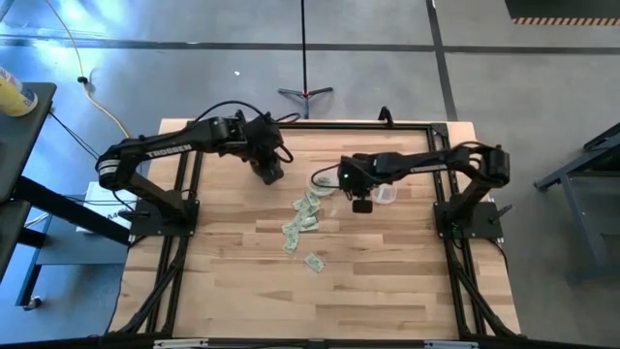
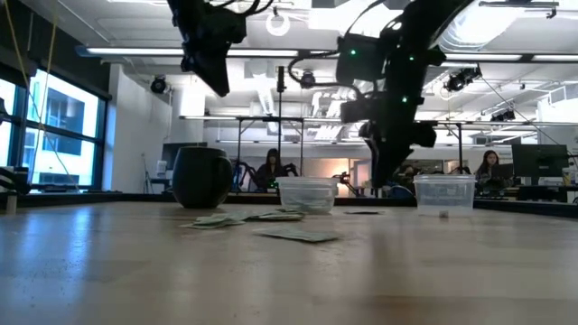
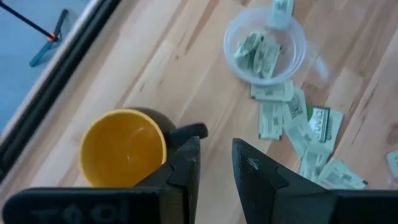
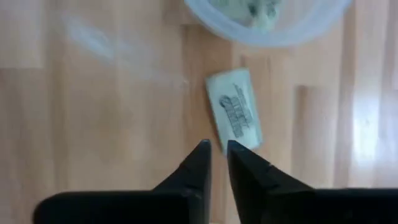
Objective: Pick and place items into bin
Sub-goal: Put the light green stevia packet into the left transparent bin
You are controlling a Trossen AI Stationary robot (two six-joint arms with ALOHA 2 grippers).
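Note:
The clear bowl (image 3: 265,45) stands at mid-table with several pale-green slips (image 3: 258,53) inside; it also shows in the high view (image 1: 323,182). More slips (image 3: 298,121) lie flat on the wood near it (image 1: 302,218). My left gripper (image 3: 216,152) hangs high above the table beside the yellow mug (image 3: 124,148), fingers a little apart and empty. My right gripper (image 4: 216,149) is low over the table, just short of one slip (image 4: 235,109) that lies flat next to the bowl's rim (image 4: 267,34). Its fingers are nearly together with nothing between them.
A smaller clear cup (image 1: 385,192) stands to the right of the bowl, close to my right gripper (image 1: 360,204). The mug is mostly hidden under my left gripper (image 1: 268,173) in the high view. Bare wood lies toward the table's near edge (image 1: 320,310).

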